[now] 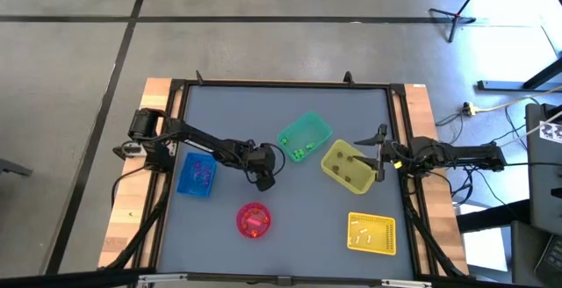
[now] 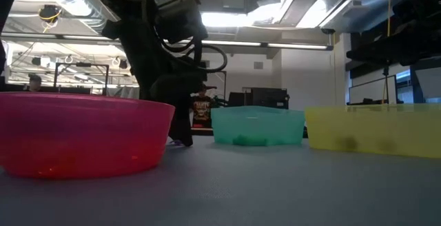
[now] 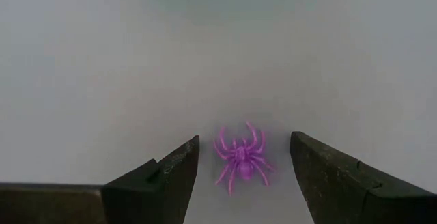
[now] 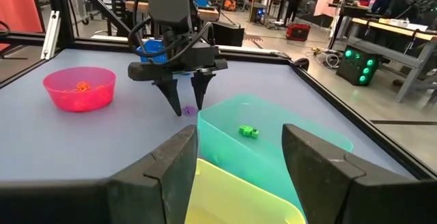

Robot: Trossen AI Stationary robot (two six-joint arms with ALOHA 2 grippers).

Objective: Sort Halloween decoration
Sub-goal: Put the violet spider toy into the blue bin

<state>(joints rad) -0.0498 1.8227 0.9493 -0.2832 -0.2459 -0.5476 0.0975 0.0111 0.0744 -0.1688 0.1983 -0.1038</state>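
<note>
One purple spider [image 3: 240, 160] on the table, bracketed by the left gripper [image 3: 242, 176], fingers spread, ungrasped.
Right gripper [image 4: 239, 162] spread, empty; green bin [image 4: 273, 149] contents partly cut off.

The whole desk [image 1: 281, 147] and both arms are seen from straight overhead in the high view. In the low view the desk is crossed at surface level, close behind the pink bowl [image 2: 79, 133], with the room beyond. The left wrist view is aimed steeply down, very near a purple spider [image 3: 240, 157]. The right wrist view is aimed across the desk; the spider, bowl and green bin [image 4: 273, 145] are shared with other views.
</note>
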